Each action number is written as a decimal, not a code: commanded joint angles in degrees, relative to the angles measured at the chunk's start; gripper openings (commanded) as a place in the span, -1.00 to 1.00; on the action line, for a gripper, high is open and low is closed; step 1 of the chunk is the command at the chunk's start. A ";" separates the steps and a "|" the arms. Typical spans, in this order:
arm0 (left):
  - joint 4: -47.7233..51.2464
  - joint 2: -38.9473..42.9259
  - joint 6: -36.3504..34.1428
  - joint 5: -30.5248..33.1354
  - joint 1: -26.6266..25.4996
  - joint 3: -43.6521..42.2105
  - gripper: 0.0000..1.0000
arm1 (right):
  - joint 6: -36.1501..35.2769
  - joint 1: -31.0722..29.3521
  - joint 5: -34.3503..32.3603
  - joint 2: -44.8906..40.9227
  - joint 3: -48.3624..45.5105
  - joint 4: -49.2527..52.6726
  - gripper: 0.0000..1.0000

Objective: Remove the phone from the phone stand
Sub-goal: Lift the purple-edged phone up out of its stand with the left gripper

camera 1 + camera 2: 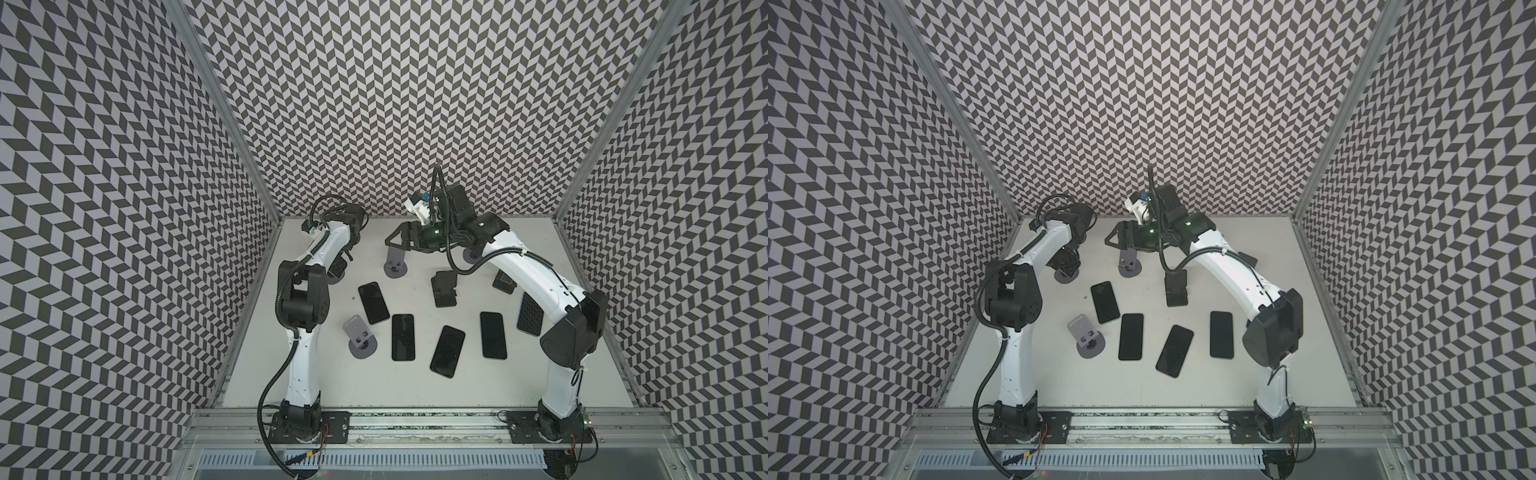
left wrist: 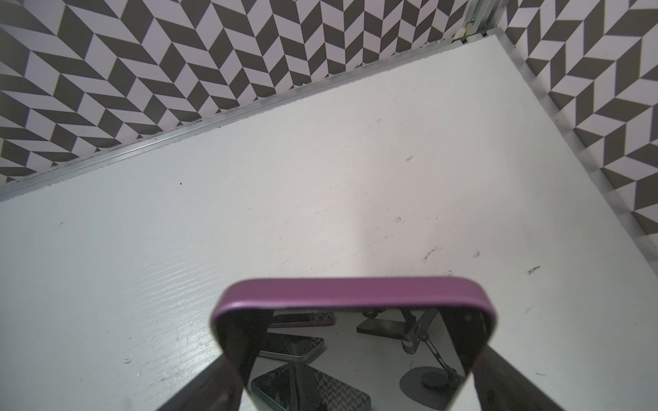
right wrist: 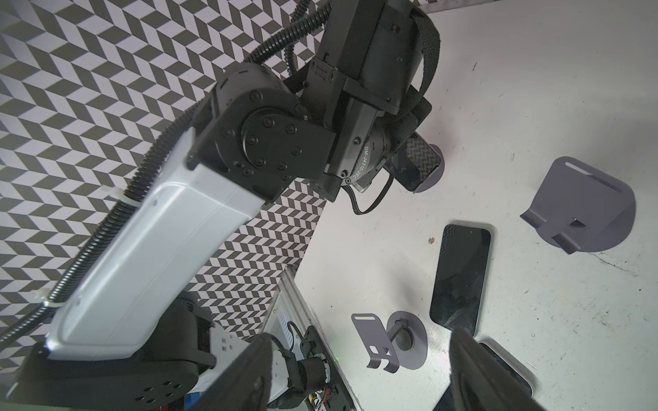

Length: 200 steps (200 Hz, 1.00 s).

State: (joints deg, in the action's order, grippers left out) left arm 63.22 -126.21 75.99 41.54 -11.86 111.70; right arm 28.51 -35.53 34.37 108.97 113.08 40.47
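Purple phone (image 2: pixel 352 293) casing, seen only from the left wrist, sits between left tool's (image 2: pixel 356 356) fingers (image 2: pixel 210 388), grip unclear; right tool (image 3: pixel 361 336) apart.

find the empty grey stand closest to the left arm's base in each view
in a top view: empty grey stand, front left
in a top view: same place
left wrist: not seen directly
right wrist: present, beside the landmark
landmark: slanted phone next to it

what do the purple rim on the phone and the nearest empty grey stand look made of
purple phone rim: likely a soft silicone or matte plastic case; dull even sheen, rounded corners. empty grey stand: probably thin bent sheet metal, matte coated, though plastic is possible.
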 commanded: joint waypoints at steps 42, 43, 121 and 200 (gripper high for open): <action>3.18 -1.68 -0.23 3.95 0.43 2.21 0.86 | -0.91 -0.07 0.10 0.29 0.84 -1.59 0.51; 3.16 -1.67 -0.18 3.97 0.43 2.21 0.85 | -0.91 -0.07 0.09 0.28 0.88 -1.56 0.51; 2.92 -0.55 -0.30 5.10 0.34 1.65 0.62 | -0.61 -0.07 0.37 0.46 0.94 -1.59 0.51; 2.02 0.36 -0.75 5.74 0.06 0.68 0.52 | -0.27 -0.15 0.34 0.28 0.55 -1.65 0.51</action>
State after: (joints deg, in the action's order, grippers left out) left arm 64.60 -127.61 75.53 44.27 -11.86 112.20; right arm 28.53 -35.53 34.37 108.97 113.08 40.47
